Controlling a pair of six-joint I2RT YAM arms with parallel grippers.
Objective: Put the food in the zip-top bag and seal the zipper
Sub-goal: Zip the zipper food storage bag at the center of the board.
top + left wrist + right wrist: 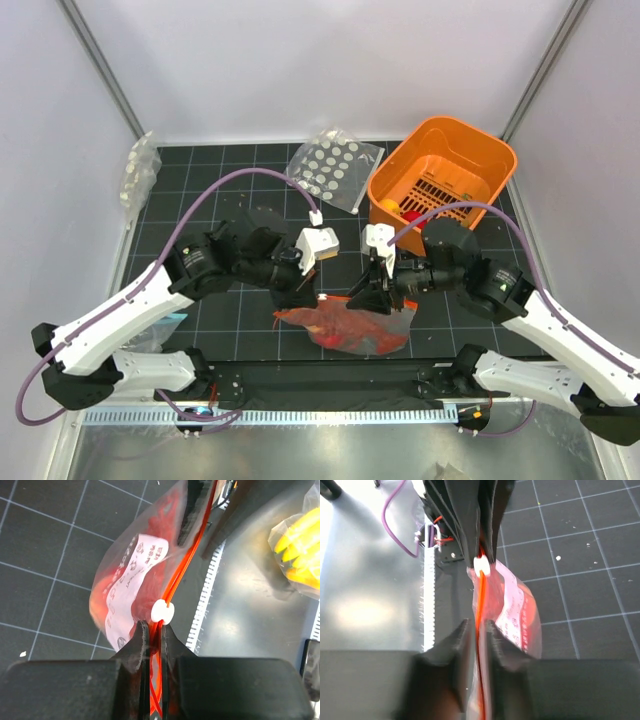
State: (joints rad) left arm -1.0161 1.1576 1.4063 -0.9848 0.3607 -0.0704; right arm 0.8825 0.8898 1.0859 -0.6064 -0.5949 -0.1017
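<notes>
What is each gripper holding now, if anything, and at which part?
Only the left gripper holds the zip-top bag by its zipper, beside the white slider; the right gripper is slightly open around the zipper further along.

The left arm (pixel 130 305) and right arm (pixel 560 330) share glossy white link shells and matte black joint housings. On each, a thin purple cable (pixel 255 170) runs to a boxy white wrist block (pixel 320 243). The left pincer (pixel 152 630) and right pincer (pixel 477 625) have tapered, dull black fingers.
</notes>
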